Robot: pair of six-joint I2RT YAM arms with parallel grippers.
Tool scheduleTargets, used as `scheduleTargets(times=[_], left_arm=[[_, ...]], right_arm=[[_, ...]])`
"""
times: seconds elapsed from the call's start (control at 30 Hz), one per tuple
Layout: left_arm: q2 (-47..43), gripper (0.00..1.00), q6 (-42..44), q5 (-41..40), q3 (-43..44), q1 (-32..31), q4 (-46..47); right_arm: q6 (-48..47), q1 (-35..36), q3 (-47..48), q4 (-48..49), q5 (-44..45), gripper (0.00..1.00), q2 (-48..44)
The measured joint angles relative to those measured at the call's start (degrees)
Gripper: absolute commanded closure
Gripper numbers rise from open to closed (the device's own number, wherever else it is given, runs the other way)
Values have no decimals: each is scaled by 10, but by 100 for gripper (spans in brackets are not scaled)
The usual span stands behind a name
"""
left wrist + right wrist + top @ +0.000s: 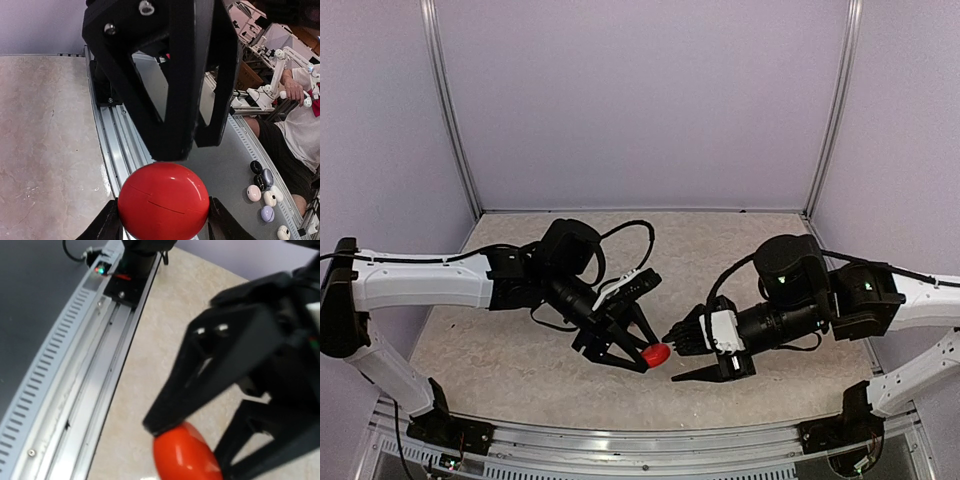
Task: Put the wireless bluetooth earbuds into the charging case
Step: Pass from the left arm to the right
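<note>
A glossy red pebble-shaped charging case is held off the table, its lid closed along a thin seam. My left gripper is shut on it. In the left wrist view the case sits between my left fingers. My right gripper is open just right of the case, one finger above and one below. Its black fingers hang right over the case in the left wrist view. The right wrist view shows the case pinched under a left finger. No earbuds are in view.
The beige tabletop ends at a metal rail along the near edge. Beyond the rail, the left wrist view shows several small black, pink, lilac and white pebble cases on a grey surface, and a seated person.
</note>
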Motion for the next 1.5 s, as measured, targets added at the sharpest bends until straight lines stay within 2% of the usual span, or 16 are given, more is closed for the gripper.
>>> scheduleTargets(times=[0.23,0.47,0.7,0.93,1.07,1.1,1.17,1.27,1.3,1.5], left_arm=[[1,70,-9,25,3,-5,-1],[2,69,-11,34,7,-8,-2],[5,69,-14,38,10,-8,-3],[11,68,-19,38,10,-8,-4],[11,57,-22,40,10,-8,-11],[11,52,-23,41,10,-8,-13],[11,38,-23,41,10,-8,-15],[11,4,-23,34,10,-8,-13],[10,1,-19,31,11,-8,-12],[-14,1,-22,-18,11,10,-16]], right_arm=[[-29,28,7,-5,62,46,26],[-46,34,8,-5,93,56,27],[-57,50,21,-6,106,60,35],[-65,59,29,-8,118,73,50],[-73,61,29,-9,119,82,50],[-75,62,29,-10,120,84,50],[-78,63,29,-11,121,88,50],[-75,63,29,-11,125,91,50],[-75,63,29,-11,127,92,50],[-63,63,25,-6,137,93,45]])
